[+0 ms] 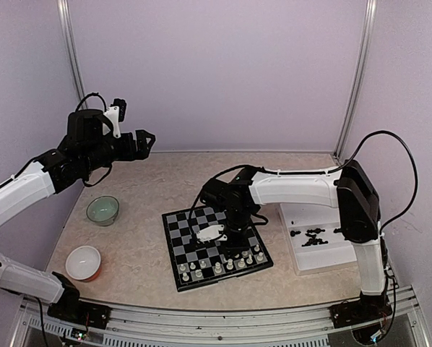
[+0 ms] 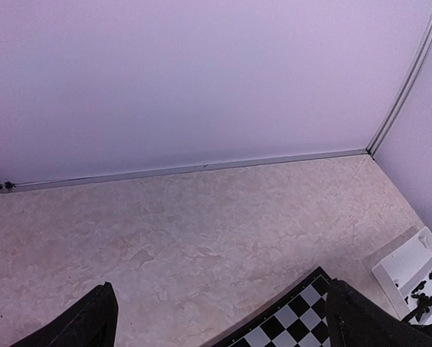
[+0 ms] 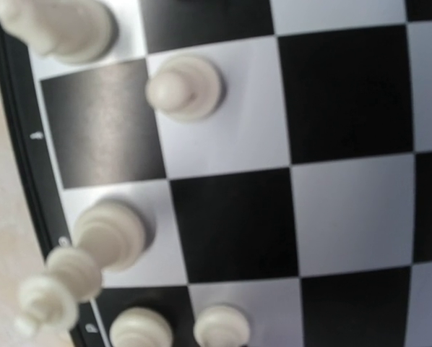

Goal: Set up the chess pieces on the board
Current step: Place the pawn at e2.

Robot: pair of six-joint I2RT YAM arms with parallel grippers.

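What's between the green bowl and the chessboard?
Nothing. The top view shows only bare table between the green bowl and the board.

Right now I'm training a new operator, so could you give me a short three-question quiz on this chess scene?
1. True or false: the black chess pieces already stand on the board.
2. Which arm reaches over the board? A) the left arm B) the right arm C) neither
3. Fill in: the left gripper, raised in the air, has its jaws ____.
Key: 1 false, they lie in the white tray; 2 B; 3 open.
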